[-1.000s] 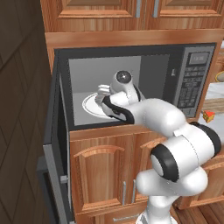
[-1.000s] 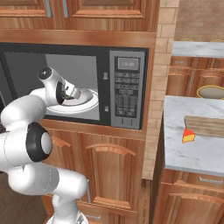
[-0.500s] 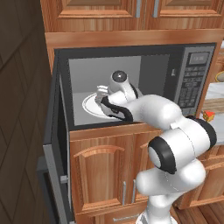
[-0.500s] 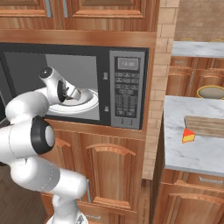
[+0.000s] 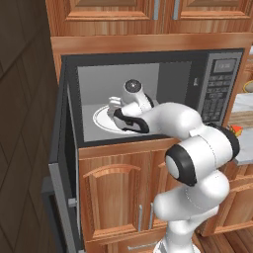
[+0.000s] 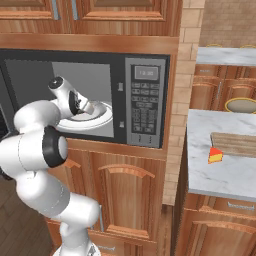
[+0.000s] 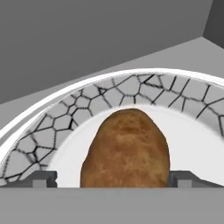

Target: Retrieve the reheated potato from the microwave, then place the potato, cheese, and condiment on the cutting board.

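The potato (image 7: pixel 124 148), brown and rough, lies on a white plate (image 7: pixel 144 89) with a crackle-pattern rim inside the open microwave (image 5: pixel 148 79). My gripper (image 7: pixel 113 179) is open, one fingertip on each side of the potato's near end, apart from it. From the base, the hand is deep in the cavity, with the gripper (image 5: pixel 114 105) (image 6: pixel 94 107) over the plate (image 6: pixel 102 120). The cheese (image 6: pixel 215 155) (image 5: pixel 236 130) sits on the marble counter beside the cutting board (image 6: pixel 235 144). The condiment is out of view.
The microwave door (image 5: pixel 62 163) hangs open to the left. The keypad (image 6: pixel 145 107) flanks the cavity's right side. A brick pillar (image 6: pixel 181 100) separates the microwave from the counter (image 6: pixel 220 175). A yellow-rimmed stool (image 6: pixel 242 105) stands at the back.
The arm has pushed a little deeper into the microwave, bringing the hand lower and closer to the plate. The jaws have stayed open.
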### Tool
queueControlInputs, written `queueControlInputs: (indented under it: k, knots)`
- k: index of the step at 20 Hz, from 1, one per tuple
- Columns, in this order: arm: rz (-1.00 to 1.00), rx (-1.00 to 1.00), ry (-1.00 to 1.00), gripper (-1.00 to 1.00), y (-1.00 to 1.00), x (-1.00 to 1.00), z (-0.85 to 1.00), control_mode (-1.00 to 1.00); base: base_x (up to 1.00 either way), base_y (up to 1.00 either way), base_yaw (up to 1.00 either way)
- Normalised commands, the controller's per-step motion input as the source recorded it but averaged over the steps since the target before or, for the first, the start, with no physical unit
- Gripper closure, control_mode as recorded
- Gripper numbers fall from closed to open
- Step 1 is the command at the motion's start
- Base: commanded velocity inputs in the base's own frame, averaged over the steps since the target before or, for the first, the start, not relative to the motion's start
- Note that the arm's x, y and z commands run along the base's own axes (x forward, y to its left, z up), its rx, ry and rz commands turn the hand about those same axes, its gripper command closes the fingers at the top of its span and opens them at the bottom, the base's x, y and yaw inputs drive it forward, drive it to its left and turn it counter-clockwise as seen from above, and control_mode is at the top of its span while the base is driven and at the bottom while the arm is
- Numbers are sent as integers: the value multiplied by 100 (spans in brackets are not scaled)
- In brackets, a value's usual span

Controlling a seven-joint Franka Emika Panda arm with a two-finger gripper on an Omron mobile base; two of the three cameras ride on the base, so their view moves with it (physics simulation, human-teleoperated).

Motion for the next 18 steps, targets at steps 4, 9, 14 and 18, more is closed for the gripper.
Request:
queueControlInputs:
  k: [4, 9, 14, 18]
  knots:
    - [0, 0, 2, -100, 0, 7, -23, -100, 0, 0, 0]
    - [0, 0, 1, 100, 0, 6, -24, -100, 0, 0, 0]
    - [0, 0, 0, 100, -5, 1, -15, -100, 0, 0, 0]
    - [0, 1, -3, 100, -1, -28, -15, -100, 0, 0, 0]
